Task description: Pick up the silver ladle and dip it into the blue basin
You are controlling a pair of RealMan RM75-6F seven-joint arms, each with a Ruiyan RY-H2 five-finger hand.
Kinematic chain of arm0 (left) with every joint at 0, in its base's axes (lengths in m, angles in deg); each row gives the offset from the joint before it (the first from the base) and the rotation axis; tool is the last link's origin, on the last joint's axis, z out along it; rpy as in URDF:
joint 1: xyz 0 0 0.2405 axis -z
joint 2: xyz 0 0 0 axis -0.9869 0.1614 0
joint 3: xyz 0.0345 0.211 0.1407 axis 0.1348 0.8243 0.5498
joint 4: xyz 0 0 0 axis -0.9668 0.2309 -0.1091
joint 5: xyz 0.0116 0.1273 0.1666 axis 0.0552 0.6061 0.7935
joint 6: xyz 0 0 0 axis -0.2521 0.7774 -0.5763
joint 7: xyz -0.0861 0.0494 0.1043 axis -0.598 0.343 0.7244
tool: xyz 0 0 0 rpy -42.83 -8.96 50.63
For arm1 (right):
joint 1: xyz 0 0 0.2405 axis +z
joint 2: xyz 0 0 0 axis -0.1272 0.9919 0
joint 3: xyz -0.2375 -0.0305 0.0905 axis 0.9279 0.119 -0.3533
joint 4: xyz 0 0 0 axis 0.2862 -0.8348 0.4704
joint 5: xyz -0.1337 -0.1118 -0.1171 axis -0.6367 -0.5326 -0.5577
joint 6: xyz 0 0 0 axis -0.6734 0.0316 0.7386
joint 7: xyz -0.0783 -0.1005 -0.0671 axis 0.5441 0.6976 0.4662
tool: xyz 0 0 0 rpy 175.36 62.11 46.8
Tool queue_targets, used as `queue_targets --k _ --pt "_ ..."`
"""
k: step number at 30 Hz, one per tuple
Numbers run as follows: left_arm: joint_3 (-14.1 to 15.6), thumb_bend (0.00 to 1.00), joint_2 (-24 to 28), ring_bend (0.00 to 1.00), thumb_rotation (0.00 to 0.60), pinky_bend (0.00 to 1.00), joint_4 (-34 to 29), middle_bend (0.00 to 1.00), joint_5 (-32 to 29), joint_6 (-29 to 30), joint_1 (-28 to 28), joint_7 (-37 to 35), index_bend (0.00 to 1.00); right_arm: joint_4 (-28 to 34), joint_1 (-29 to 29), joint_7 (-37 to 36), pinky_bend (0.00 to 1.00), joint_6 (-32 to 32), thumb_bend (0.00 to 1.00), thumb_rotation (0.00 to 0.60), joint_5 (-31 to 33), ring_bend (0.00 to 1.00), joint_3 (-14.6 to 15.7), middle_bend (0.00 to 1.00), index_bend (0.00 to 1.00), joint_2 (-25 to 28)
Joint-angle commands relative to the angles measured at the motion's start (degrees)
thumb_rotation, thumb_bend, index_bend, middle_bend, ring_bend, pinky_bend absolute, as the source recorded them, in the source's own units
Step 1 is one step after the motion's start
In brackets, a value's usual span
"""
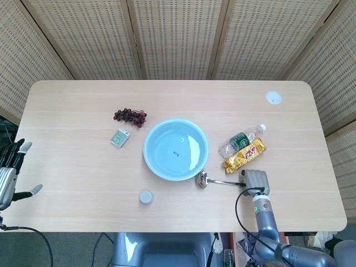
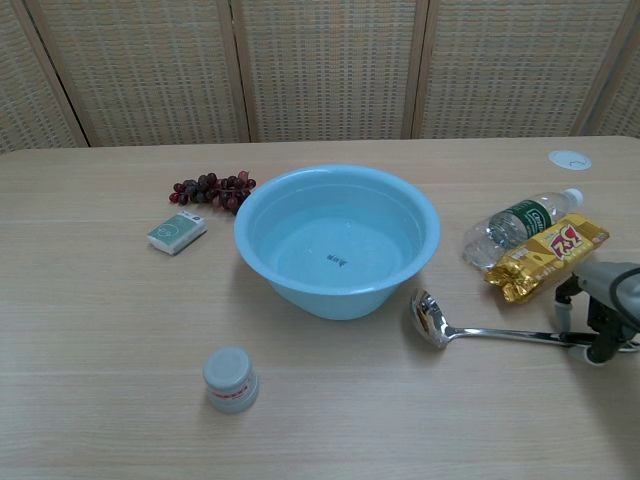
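The silver ladle (image 1: 217,181) lies flat on the table, its bowl (image 2: 430,318) just right of the blue basin (image 1: 176,149) and its handle pointing right. The basin (image 2: 337,240) stands upright at the table's middle. My right hand (image 1: 255,181) is lowered over the handle's far end. In the chest view its fingers (image 2: 599,346) stand on either side of the handle tip, apart, with the ladle still resting on the wood. My left hand (image 1: 11,172) hangs off the table's left edge, fingers spread, holding nothing.
A gold snack packet (image 1: 244,155) and a lying water bottle (image 1: 241,139) sit just behind my right hand. Grapes (image 1: 130,115) and a small green box (image 1: 120,138) lie left of the basin. A small white jar (image 1: 146,197) stands in front, and a white disc (image 1: 273,98) lies far right.
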Motion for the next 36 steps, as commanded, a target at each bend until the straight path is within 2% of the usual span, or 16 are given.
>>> queue_targets --k 1,4,8,10,15,20,24,29,36 --pt "0.0 0.00 0.0 0.00 0.600 0.00 0.0 0.00 0.0 -0.1 0.1 0.1 0.00 0.3 0.4 1.2 1.00 0.8 0.34 0.600 1.4 0.97 -0.1 1.00 0.50 0.4" --pt "0.0 0.00 0.0 0.00 0.600 0.00 -0.1 0.00 -0.1 -0.2 0.1 0.2 0.00 0.8 0.8 2.2 1.00 1.0 0.36 0.600 2.5 0.97 -0.3 1.00 0.52 0.7" --pt "0.0 0.00 0.0 0.00 0.600 0.00 -0.1 0.00 -0.1 -0.2 0.1 0.1 0.00 1.0 1.0 2.7 1.00 1.2 0.43 0.600 3.3 0.97 -0.3 1.00 0.62 0.9" --pt "0.0 0.00 0.0 0.00 0.600 0.00 -0.1 0.00 -0.2 -0.3 0.1 0.1 0.00 1.1 1.0 2.7 1.00 1.2 0.48 0.600 3.3 0.97 -0.2 1.00 0.66 1.0" --pt "0.0 0.00 0.0 0.00 0.600 0.00 -0.1 0.00 -0.3 -0.3 0.1 0.0 0.00 2.0 0.8 1.2 1.00 1.4 0.69 0.600 2.5 0.97 -0.2 1.00 0.72 2.1" --pt "-0.1 0.00 0.2 0.00 0.600 0.00 -0.1 0.00 -0.3 -0.3 0.1 -0.4 0.00 4.6 -0.1 -2.7 1.00 1.9 0.78 0.600 -0.4 0.97 -0.4 1.00 0.75 5.1" --pt "0.0 0.00 0.3 0.00 0.600 0.00 -0.1 0.00 -0.1 -0.3 0.0 -0.6 0.00 6.0 -0.9 -5.7 1.00 2.0 0.80 0.600 -3.1 0.97 -0.4 1.00 0.76 7.5" --pt "0.1 0.00 0.4 0.00 0.600 0.00 -0.2 0.00 0.2 0.0 -0.1 -0.7 0.00 8.0 -2.2 -12.3 1.00 4.5 0.81 0.600 -9.4 0.97 0.7 1.00 0.77 13.2" --pt "0.1 0.00 0.4 0.00 0.600 0.00 -0.2 0.00 0.2 0.2 -0.2 -0.8 0.00 6.5 -3.4 -21.4 1.00 7.9 0.81 0.600 -19.5 0.97 3.1 1.00 0.78 18.6"
